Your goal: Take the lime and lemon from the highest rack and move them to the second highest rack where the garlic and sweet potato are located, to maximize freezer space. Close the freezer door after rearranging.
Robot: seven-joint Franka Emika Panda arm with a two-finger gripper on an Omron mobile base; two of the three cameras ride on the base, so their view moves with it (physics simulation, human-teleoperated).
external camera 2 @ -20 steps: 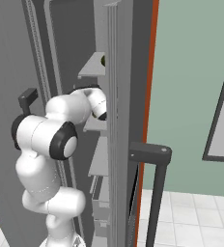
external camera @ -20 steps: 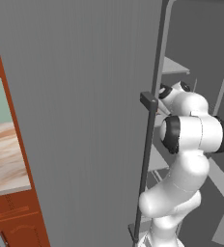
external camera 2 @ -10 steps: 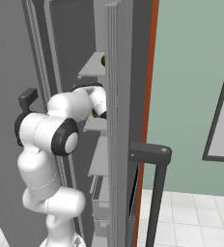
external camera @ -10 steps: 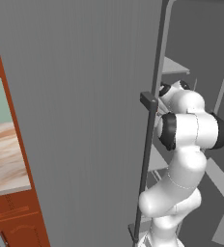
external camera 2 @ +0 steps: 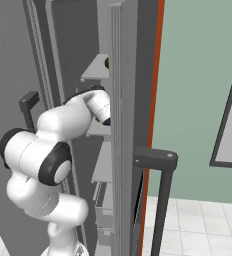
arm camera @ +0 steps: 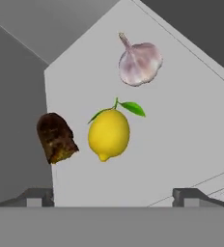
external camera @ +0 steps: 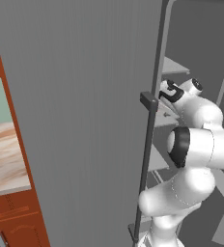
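Hand view: wide-open gripper [arm camera: 112, 195] at bottom; released yellow lemon [arm camera: 108, 133] rests mid-frame on the pale grey second highest rack [arm camera: 181, 130], between garlic bulb [arm camera: 139, 61] and brown sweet potato [arm camera: 56, 137], consolidating produce.

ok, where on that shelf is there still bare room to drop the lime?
Bare shelf lies to the right of the lemon and below the garlic, out to the shelf's right edge. A smaller strip runs near the fingertips. It is crowded on the left, where the sweet potato sits at the edge beside the lemon.
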